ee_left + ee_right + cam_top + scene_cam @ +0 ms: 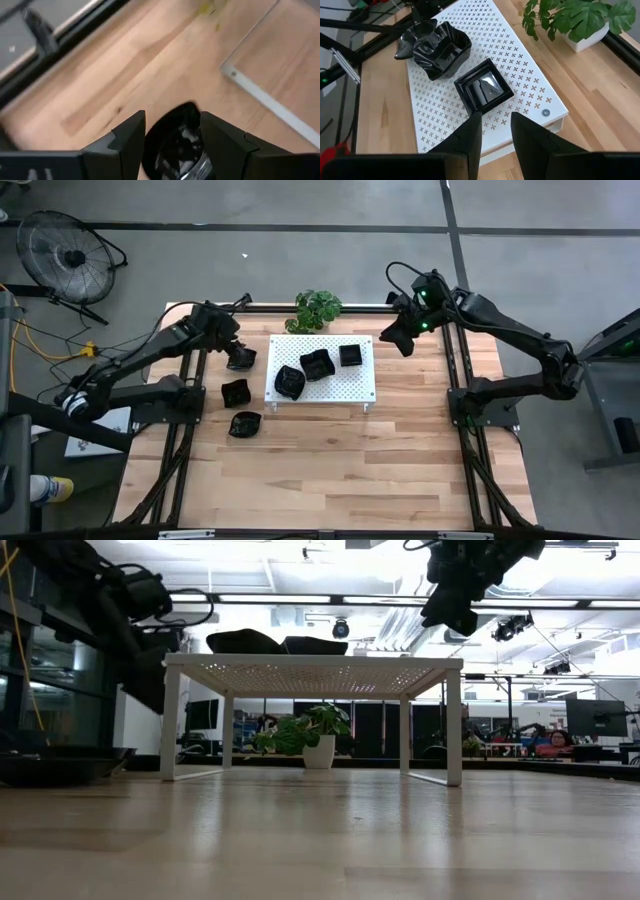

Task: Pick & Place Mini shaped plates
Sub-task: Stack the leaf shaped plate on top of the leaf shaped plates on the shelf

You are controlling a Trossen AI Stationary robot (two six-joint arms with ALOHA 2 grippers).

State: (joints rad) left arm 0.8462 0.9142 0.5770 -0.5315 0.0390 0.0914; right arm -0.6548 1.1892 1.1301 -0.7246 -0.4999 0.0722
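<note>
My left gripper (240, 358) is over the table left of the white perforated board (355, 387), part open above a glossy black mini plate (176, 131). Two more black plates (236, 392) (245, 423) lie on the wood nearer the front. Three plates rest on the board: a wavy one (290, 381), another wavy one (318, 364) and a square one (485, 90). My right gripper (492, 135) hovers open above the board's far right corner, with nothing between its fingers. My left gripper holds nothing between its two fingers (129, 140), which are parted above the plate. The fingers slant down from the table's left. The plate lies on the wood below the fingertips.
A green potted plant (318, 308) stands just behind the board's far edge. The board stands on legs (455, 725) above the table. A fan (70, 252) is on the floor at the far left. Bare wood fills the table's near half.
</note>
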